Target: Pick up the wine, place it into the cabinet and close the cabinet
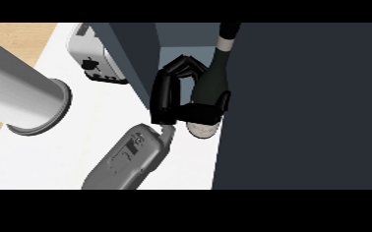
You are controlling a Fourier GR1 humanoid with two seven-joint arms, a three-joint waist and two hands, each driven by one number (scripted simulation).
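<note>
White tabletop (pixel 87 128) fills the left half of the head view, with a strip of wooden floor (pixel 25 34) showing past its far left corner. At the left edge stands a broad grey cylinder (pixel 29 91) with a flared rim at its foot; what it is cannot be told, and it sits well apart from the work. Toward the far edge a pale toaster (pixel 98 54) with a black knob sits just beside the cabinet's left side wall; the door (pixel 134 54) is swung open on the right, leaving the way in free. From the near edge a grey forearm (pixel 127 159) slants up and right to the left hand (pixel 167 96), placed just inside the side wall's line. Its fingers (pixel 181 65) arch over and curl toward the shoulder of the wine bottle (pixel 214 81), while the thumb (pixel 210 109) crosses low over the body, so the hand is clamped on the bottle from its left side. That side grip probably leaves the neck free. The bottle is at the mouth of the cabinet (pixel 298 103), between the left side wall and the open door, the large dark panel that covers the tabletop's right side, held roughly upright, neck up and base down. Whether the base touches anything cannot be told. The placing step looks to be under way, and the door is not yet closed.
</note>
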